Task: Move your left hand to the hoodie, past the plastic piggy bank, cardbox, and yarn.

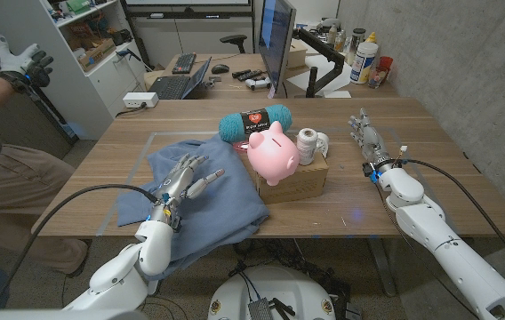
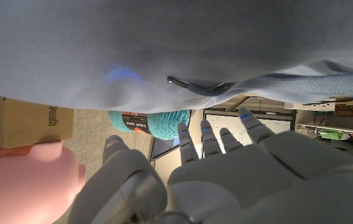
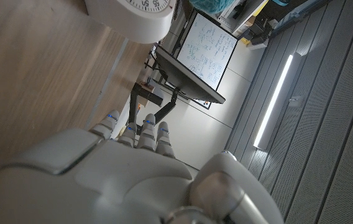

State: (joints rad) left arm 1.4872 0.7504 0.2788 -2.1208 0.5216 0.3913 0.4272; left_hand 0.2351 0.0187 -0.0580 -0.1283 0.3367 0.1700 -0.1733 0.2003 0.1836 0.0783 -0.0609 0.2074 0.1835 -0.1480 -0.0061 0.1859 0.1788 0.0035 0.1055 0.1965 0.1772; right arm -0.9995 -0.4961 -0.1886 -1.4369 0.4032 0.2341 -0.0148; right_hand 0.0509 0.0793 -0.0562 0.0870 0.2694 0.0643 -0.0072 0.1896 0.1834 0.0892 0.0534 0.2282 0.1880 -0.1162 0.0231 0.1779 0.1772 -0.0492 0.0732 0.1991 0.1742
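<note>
The desk (image 1: 430, 124) carries a blue hoodie (image 1: 226, 209) at lower left of the head view. Over it is the left hand (image 1: 181, 182), its fingers (image 1: 206, 181) spread apart and holding nothing. Just right of the hoodie stands the cardbox (image 1: 301, 180), with the pink piggy bank (image 1: 273, 153) on top and teal yarn (image 1: 254, 124) behind. At right, the right hand (image 1: 368, 138) has straight, empty fingers.
</note>
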